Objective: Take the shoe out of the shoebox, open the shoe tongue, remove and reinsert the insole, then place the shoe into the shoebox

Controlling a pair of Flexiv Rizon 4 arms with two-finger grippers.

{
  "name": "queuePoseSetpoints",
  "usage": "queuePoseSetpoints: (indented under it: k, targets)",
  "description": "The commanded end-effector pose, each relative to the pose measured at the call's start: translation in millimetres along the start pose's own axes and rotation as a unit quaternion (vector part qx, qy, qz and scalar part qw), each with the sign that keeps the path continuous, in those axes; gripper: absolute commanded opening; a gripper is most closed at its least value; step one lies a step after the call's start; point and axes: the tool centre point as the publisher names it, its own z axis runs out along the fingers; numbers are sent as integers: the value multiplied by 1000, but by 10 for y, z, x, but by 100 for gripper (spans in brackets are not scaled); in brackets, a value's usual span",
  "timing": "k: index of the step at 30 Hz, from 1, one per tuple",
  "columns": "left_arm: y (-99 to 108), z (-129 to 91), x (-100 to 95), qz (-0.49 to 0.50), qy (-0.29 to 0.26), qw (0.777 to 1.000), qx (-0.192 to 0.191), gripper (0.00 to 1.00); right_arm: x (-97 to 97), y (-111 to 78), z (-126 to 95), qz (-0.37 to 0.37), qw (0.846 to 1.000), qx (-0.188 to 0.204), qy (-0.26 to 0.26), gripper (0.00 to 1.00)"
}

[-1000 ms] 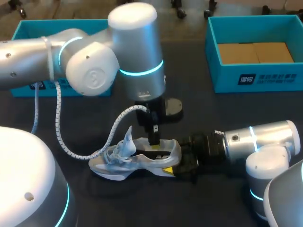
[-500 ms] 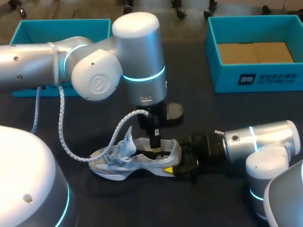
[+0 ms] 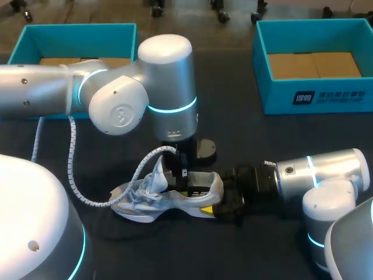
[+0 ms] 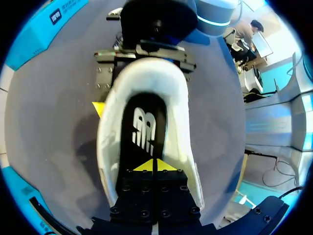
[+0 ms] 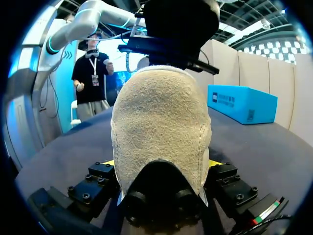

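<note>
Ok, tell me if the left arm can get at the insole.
Probably yes: the left gripper sits inside the shoe opening, tips at the insole, nothing between; the right gripper grips the heel.

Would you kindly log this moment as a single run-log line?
shoe: on table | right gripper: clamped on shoe heel | left gripper: shut, tips at insole inside shoe

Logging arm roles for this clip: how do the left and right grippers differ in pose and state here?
The left gripper points down into the shoe, tips together over the insole. The right gripper lies level along the table, fingers spread around the heel, clamping it. Both are at the same shoe.
</note>
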Motion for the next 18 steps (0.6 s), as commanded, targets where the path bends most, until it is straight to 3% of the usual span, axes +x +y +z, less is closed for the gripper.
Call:
queuePoseSetpoints:
  k: [1, 12, 13, 14, 18]
  targets:
    - [113, 20, 58, 2, 7, 1000, 4, 0, -6, 12, 18, 0, 1000, 4, 1, 0]
    - [281, 75, 189, 15, 24, 1000, 1, 0, -6, 12, 18, 0, 1000, 4, 1, 0]
    - [283, 87, 190, 16, 22, 1000, 1, 2, -6, 12, 18, 0, 1000, 4, 1, 0]
    - [284, 101, 188, 16, 21, 1000, 0, 19, -6, 12, 18, 0, 1000, 4, 1, 0]
    - [274, 128, 165, 14, 28, 1000, 0, 32, -6, 12, 18, 0, 1000, 4, 1, 0]
